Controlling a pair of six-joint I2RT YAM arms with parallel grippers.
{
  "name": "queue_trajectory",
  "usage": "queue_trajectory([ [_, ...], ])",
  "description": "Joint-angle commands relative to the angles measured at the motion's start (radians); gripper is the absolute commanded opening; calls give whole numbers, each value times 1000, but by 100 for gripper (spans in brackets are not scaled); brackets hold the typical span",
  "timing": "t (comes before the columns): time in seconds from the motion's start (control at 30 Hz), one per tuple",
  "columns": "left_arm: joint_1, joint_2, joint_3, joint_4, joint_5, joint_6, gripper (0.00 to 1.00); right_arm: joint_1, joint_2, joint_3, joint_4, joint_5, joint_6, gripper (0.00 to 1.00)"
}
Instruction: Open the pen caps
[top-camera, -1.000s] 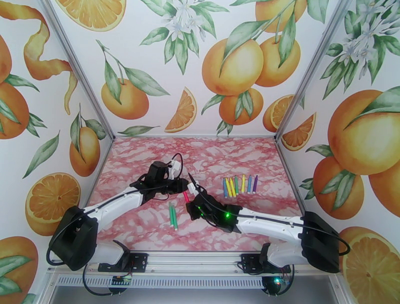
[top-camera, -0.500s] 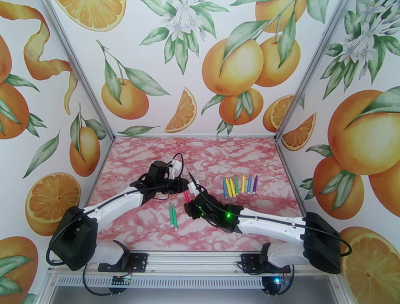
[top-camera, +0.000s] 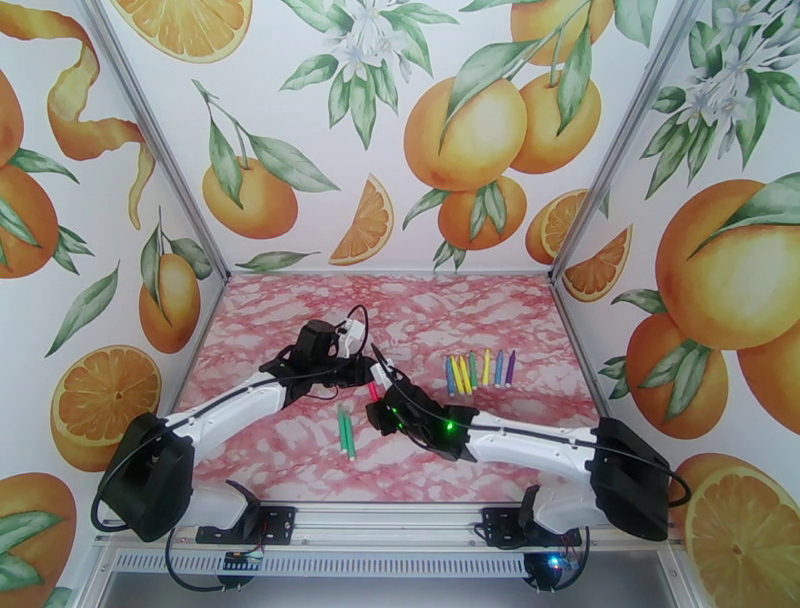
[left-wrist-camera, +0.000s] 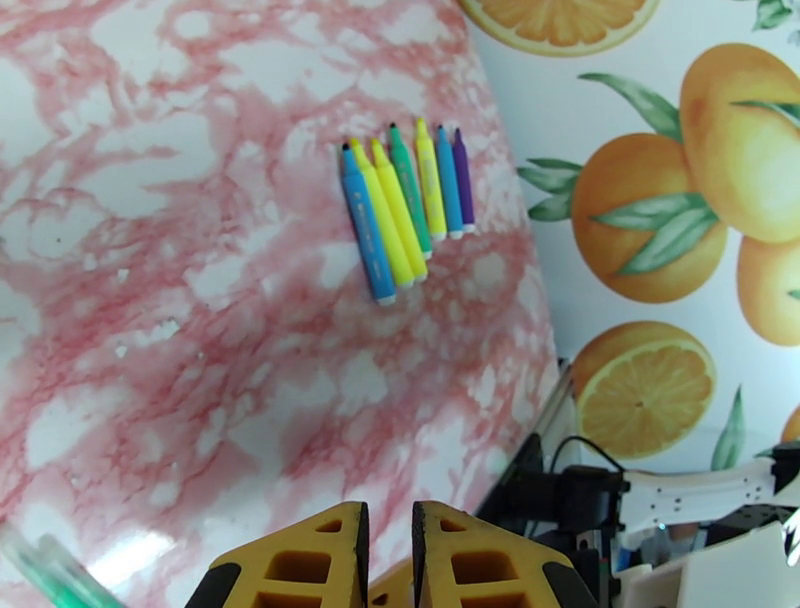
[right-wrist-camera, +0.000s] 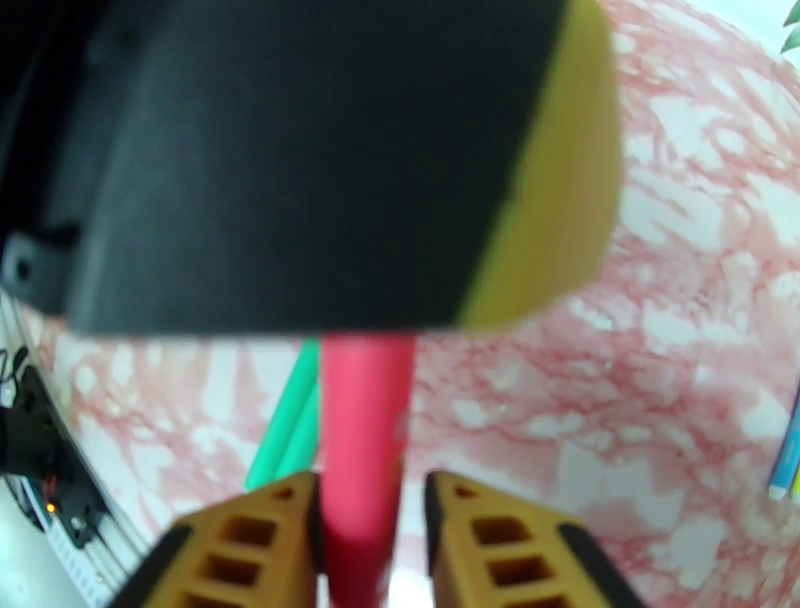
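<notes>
A red pen (top-camera: 373, 392) spans the short gap between my two grippers, and its cap cannot be made out. My left gripper (top-camera: 368, 378) is shut on its far end; in the left wrist view the fingers (left-wrist-camera: 330, 560) stand nearly together. My right gripper (top-camera: 383, 408) is at the pen's near end. In the right wrist view the red pen (right-wrist-camera: 365, 420) runs between the orange fingers (right-wrist-camera: 270, 540), with the left one touching it and a sliver of gap on the right. The right gripper (right-wrist-camera: 372, 520) is open.
Two green pens (top-camera: 346, 433) lie together on the pink marble table (top-camera: 280, 450), just left of the right gripper. Several pens in blue, yellow, green and purple (top-camera: 480, 370) lie in a row at the right (left-wrist-camera: 405, 205). Printed walls enclose the table.
The right arm has crept slightly left toward the left gripper. Its jaws let go of the red pen, widened, then narrowed again around it. The left arm has stayed still.
</notes>
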Motion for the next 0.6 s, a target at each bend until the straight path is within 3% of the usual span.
queue_trajectory([
  [0.0, -5, -26, 41, -16, 13, 23, 0, -7, 12, 29, 47, -22, -6, 21],
  [0.23, -5, -4, 42, -16, -69, 9, 0, -7, 10, 1, 60, -29, -11, 4],
  [0.57, 6, 3, 86, -65, -244, -7, 0, 12, -1, -92, 108, -25, -2, 0],
])
